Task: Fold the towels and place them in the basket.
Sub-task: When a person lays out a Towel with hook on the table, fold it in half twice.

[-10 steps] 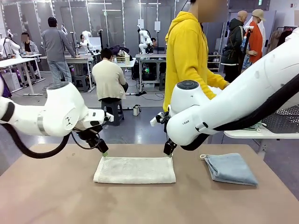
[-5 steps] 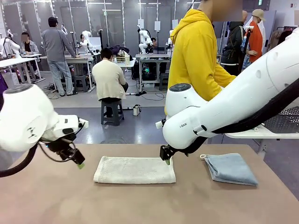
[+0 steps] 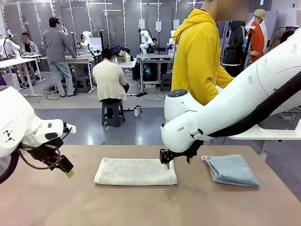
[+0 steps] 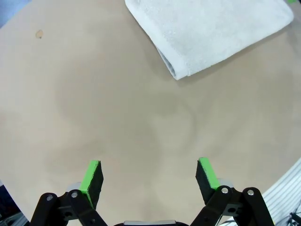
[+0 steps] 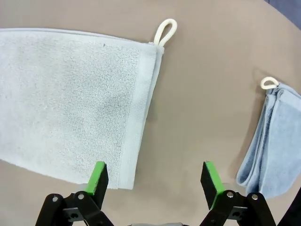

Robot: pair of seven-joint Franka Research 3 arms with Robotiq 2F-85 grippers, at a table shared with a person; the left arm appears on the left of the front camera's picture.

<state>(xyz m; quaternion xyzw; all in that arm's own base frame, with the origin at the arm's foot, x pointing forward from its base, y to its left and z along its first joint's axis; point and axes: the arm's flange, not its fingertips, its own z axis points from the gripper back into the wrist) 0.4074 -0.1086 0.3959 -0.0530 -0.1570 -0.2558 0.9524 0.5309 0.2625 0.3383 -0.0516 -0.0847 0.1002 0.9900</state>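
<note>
Our right gripper hangs empty, fingers apart, over the short edge of the cream towel. Its wrist view picks out a corner loop. Bare table lies between it and the folded blue towel beyond. Our left gripper, also spread, faces open table short of the cream towel. The front view adds the basket behind our right arm.

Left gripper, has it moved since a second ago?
Yes. The left gripper has drawn back from the far left corner of the cream towel, leftward and toward the robot's edge of the table; the towel itself lies unmoved.
</note>
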